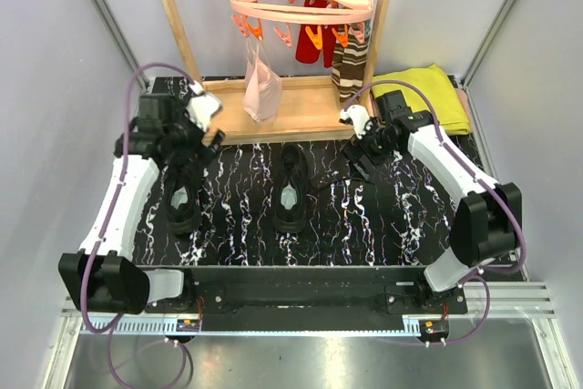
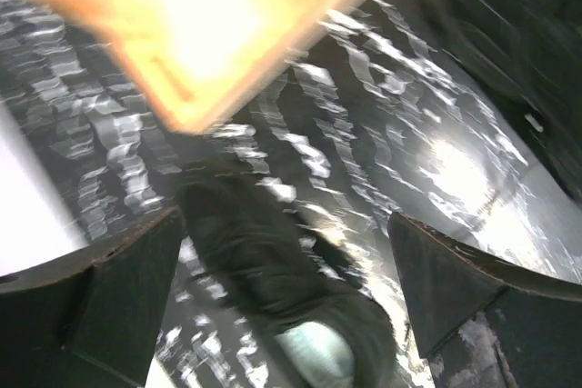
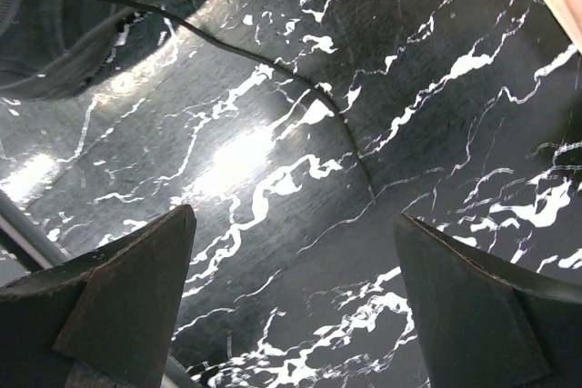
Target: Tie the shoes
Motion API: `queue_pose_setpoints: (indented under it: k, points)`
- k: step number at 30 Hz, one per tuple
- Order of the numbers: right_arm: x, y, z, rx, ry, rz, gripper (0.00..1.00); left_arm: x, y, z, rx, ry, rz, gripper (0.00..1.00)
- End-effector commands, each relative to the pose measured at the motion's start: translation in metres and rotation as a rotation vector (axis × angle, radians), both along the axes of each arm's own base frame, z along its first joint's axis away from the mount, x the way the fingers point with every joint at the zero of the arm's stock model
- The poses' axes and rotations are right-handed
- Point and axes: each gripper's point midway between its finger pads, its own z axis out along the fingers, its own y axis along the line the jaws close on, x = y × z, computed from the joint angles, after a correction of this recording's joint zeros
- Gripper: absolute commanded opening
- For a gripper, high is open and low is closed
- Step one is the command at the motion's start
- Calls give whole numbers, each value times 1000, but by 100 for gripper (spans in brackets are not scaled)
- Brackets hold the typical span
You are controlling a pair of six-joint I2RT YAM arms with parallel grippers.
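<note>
The left claw (image 1: 187,154) hung with its jaws spread wide and gripping nothing directly above the left-hand shoe (image 1: 182,199). Its motion-blurred wrist view showed that shoe's pale insole (image 2: 314,356) low between the fingers (image 2: 100,297). The right claw (image 1: 362,159), its jaws likewise wide apart and empty, hovered over a bare patch of the black, white-veined desk (image 1: 237,225). A thin black lace (image 3: 314,88) curled across the surface beneath it, running up toward a dark shape in the corner of the wrist view too dim to identify. The centre shoe (image 1: 291,190) lay just left of that claw, parallel to its mate and well apart from it, both resting on the desk with insoles showing. Behind them stood a wooden rack (image 1: 301,107) carrying a pink peg hanger (image 1: 301,2), from which dangled a pale cloth (image 1: 261,88), red items and striped brown socks (image 1: 349,66). A yellow cloth (image 1: 428,93) lay folded at the desk's far right.
</note>
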Motion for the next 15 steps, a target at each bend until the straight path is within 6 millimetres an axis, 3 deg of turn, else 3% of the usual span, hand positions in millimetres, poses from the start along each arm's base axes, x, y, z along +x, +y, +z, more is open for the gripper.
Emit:
queue_pose_setpoints:
  k: [1, 2, 7, 12, 15]
  points:
    - [10, 3, -5, -22, 3, 74, 100, -30, -46, -54, -4, 95, -285, 99]
    - [11, 3, -11, -34, 23, 94, 100, -38, -49, -75, 21, 135, -325, 98]
    - [3, 2, -28, -50, 100, 116, 100, -53, -64, -128, 109, 202, -451, 92]
    - [-2, -5, -43, -87, 132, 119, 100, -75, -60, -168, 190, 283, -534, 85]
    - [-2, -9, -48, -101, 142, 114, 100, -81, -49, -181, 267, 295, -562, 83]
